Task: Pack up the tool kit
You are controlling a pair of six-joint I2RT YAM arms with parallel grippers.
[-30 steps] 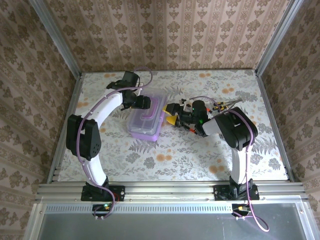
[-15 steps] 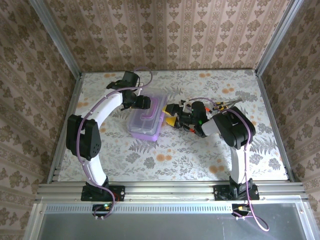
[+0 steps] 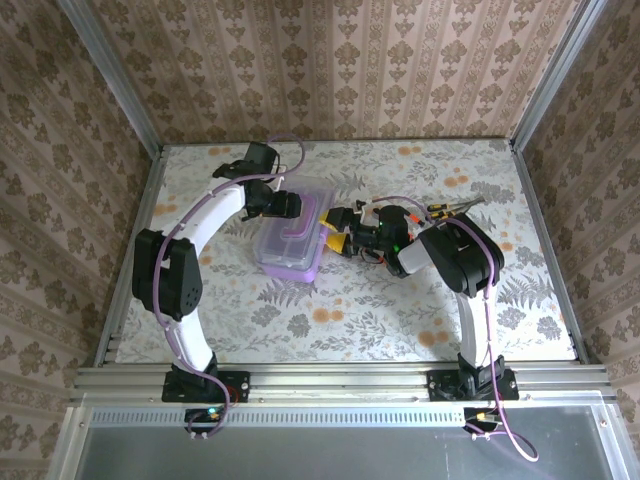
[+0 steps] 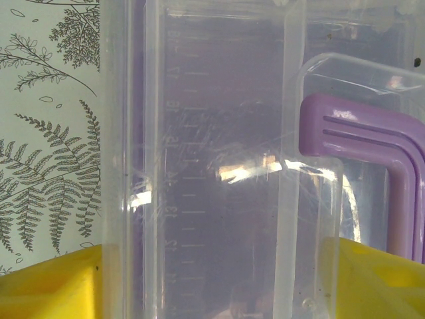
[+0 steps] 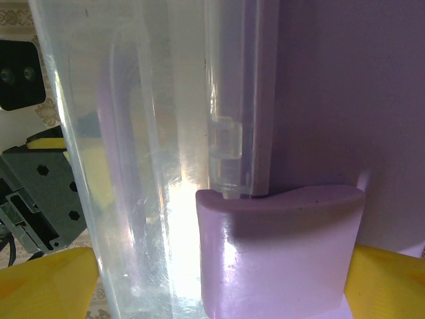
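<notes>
The tool kit box (image 3: 290,240) has a purple base and a clear lid and lies in the middle of the table. My left gripper (image 3: 283,205) is at its far end. In the left wrist view the yellow fingertips (image 4: 46,282) press both sides of the clear lid (image 4: 219,166), so the left gripper (image 4: 219,279) is shut on the box. A purple handle (image 4: 358,126) shows through the lid. My right gripper (image 3: 335,233) is at the box's right side. Close up, the right gripper (image 5: 216,279) stands open, wide around the purple latch (image 5: 279,252).
A few hand tools with orange and black handles (image 3: 450,208) lie on the flowered table behind the right arm. The walls of the enclosure rise close around the table.
The right gripper has slid a little left against the box's side, and its jaws have widened slightly. The left arm and the box have stayed put.
</notes>
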